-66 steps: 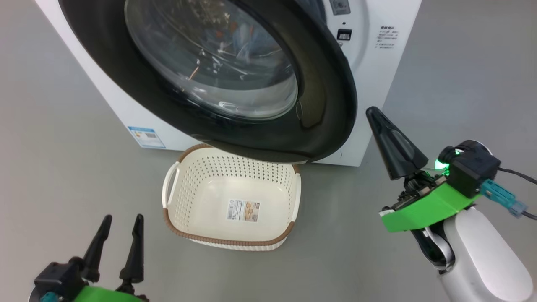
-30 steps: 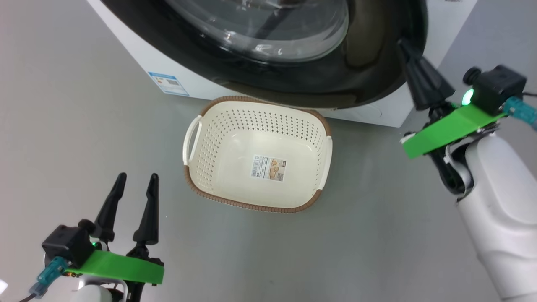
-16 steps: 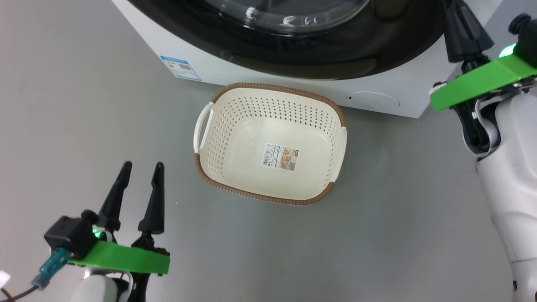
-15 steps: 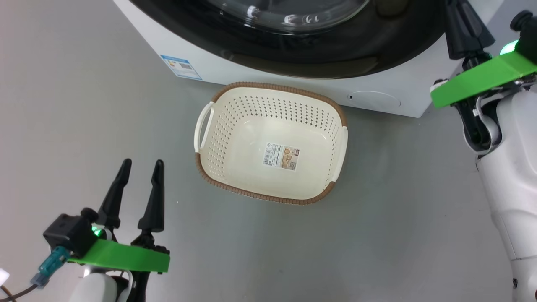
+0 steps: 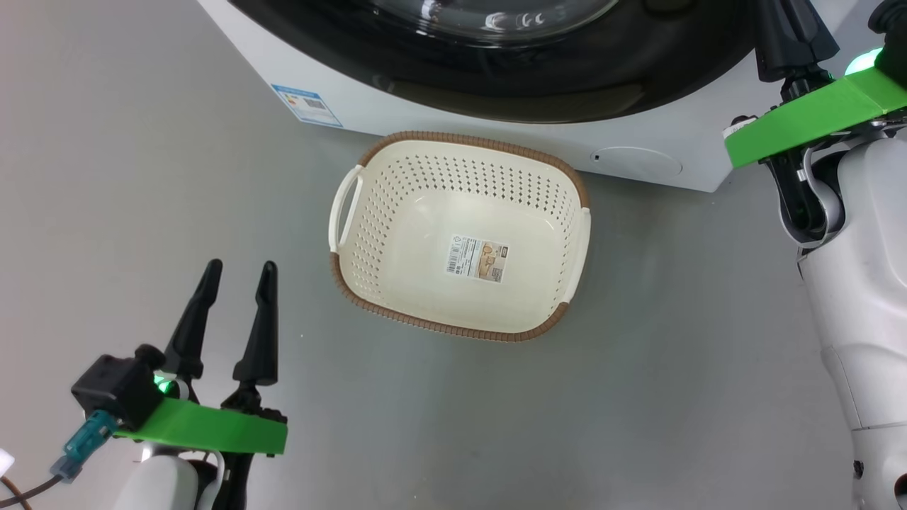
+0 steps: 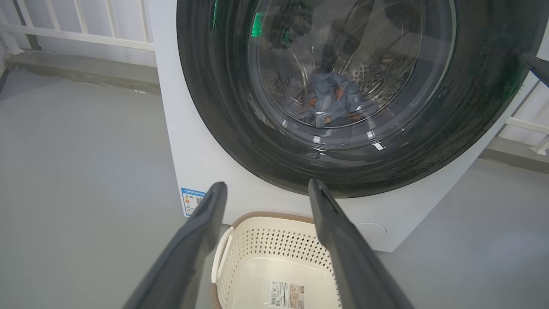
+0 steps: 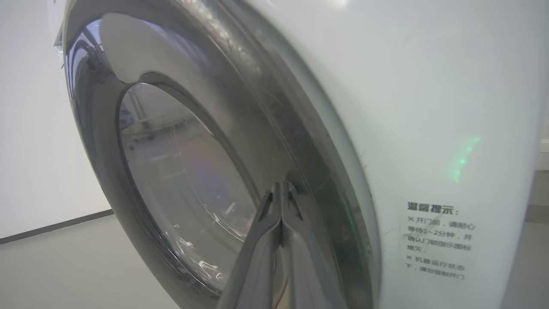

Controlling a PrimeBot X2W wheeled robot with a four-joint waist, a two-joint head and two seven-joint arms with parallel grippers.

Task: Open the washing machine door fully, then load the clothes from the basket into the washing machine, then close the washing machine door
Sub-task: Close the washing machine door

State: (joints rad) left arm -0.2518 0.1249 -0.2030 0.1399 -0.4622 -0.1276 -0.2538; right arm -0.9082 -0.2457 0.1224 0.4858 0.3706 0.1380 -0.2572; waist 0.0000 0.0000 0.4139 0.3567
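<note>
Nearest, the left claw [image 5: 240, 265] hangs released over the grey floor [image 5: 106, 212], fingers spread, grasping nothing. Just beyond it the basket [image 5: 453, 331] stands on the floor by the foot of the washing machine [image 5: 698, 142], beneath the door. It is empty but for the label [image 5: 478, 258] on its bottom.

Farther on, the right claw [image 7: 282, 185] is clenched and empty. Its joined tips seem to rest on the dark rim of the washing machine door [image 6: 214, 107], near the rim's outer edge.

With the basket emptied, closing the door looks to be the step in hand. It should go best with a steady push straight toward the white front, landing on the rim rather than the glass. The gloss looks slippery, so a square push should serve better than a glancing one. The left claw is best kept clear of the basket.

The door has a wide glossy black rim around a bulging clear glass bowl. It appears to lie close against the front, though I cannot tell whether the latch has caught. Through the glass the clothes [image 6: 332, 101], blue with orange-brown marks, lie well back in the perforated steel drum [image 6: 373, 73].
</note>
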